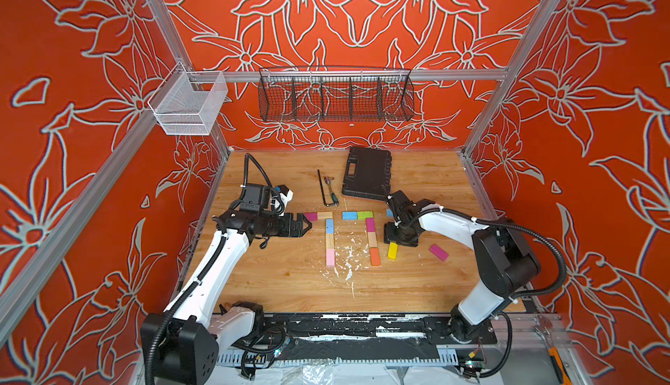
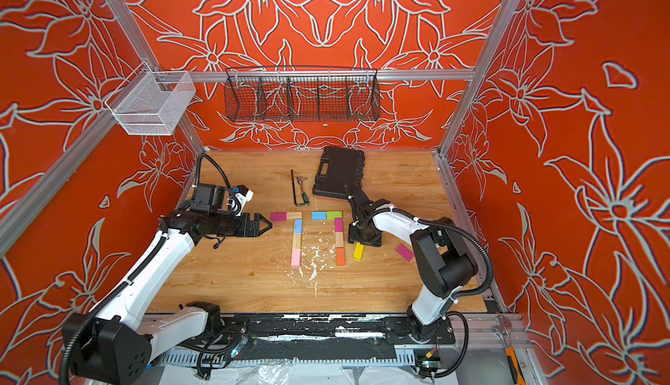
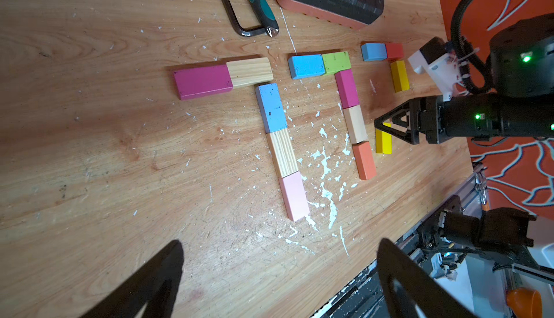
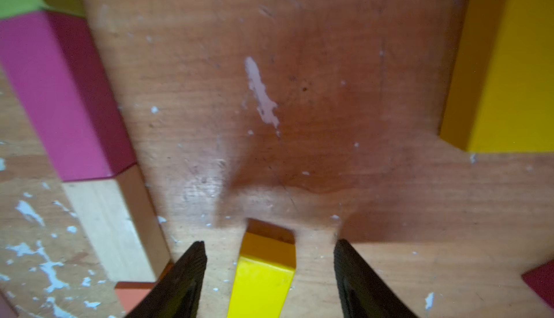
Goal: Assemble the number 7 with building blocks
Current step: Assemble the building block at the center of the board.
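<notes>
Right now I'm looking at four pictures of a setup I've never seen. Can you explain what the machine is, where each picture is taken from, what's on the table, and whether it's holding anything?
It is a two-armed robot at a wooden table; each arm ends in a two-fingered gripper. The two wide pictures come from two overhead cameras, the two close ones from wrist cameras. On it lie wooden blocks: a finished seven with a pink foot, a seven with an orange foot, and a third begun with a blue block, a red block and a yellow block. Also: a black case, a hex key, a green-handled tool, a loose magenta block. The left gripper is open and empty. The right gripper, open, straddles a second yellow block without touching it; nothing is held.
</notes>
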You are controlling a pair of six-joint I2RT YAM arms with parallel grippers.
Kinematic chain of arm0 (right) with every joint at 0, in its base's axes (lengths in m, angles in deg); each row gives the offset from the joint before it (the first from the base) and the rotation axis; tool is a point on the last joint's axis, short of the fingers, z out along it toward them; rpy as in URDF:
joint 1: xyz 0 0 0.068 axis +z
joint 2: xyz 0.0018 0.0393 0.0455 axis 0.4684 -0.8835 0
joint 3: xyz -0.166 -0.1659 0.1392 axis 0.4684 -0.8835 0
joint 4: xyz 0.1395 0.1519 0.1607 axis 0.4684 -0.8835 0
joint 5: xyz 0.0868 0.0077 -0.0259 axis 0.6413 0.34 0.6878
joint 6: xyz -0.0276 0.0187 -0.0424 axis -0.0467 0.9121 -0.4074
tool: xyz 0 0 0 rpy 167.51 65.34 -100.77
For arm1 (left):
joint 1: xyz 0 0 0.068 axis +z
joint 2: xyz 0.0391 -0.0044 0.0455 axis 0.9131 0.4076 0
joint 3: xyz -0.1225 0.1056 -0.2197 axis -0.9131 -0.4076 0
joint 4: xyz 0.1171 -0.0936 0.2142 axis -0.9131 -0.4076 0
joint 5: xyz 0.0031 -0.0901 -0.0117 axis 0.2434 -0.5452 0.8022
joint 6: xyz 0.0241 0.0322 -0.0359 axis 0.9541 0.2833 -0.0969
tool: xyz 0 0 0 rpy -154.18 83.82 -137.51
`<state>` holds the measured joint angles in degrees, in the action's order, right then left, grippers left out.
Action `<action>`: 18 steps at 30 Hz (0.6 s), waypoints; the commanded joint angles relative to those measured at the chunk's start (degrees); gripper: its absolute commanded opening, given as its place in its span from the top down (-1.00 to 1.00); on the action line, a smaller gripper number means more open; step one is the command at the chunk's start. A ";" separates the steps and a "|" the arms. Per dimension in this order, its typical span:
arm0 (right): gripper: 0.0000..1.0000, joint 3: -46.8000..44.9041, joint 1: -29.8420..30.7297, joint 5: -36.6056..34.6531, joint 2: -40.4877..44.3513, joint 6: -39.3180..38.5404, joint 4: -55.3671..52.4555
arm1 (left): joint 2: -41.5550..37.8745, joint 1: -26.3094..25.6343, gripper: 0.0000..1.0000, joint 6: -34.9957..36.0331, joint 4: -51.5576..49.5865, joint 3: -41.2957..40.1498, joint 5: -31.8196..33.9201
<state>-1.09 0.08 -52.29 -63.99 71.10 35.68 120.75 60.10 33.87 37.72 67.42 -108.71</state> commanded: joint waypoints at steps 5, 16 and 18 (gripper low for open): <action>-0.32 -2.61 3.89 -2.68 -0.21 5.14 1.63 | -0.17 -0.09 -0.95 1.26 -0.81 0.08 0.70; 0.33 -2.41 0.81 -7.18 6.04 -0.33 -6.22 | 0.13 -0.04 -0.95 1.35 -0.72 0.17 0.98; 0.35 -2.33 -1.52 -5.50 7.36 -2.98 -6.41 | 0.20 -0.04 -0.95 1.35 -0.68 0.17 0.88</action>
<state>-3.60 1.23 -57.40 -59.25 71.24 32.66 120.82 60.10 34.11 37.72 67.42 -107.75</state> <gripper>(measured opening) 0.332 0.975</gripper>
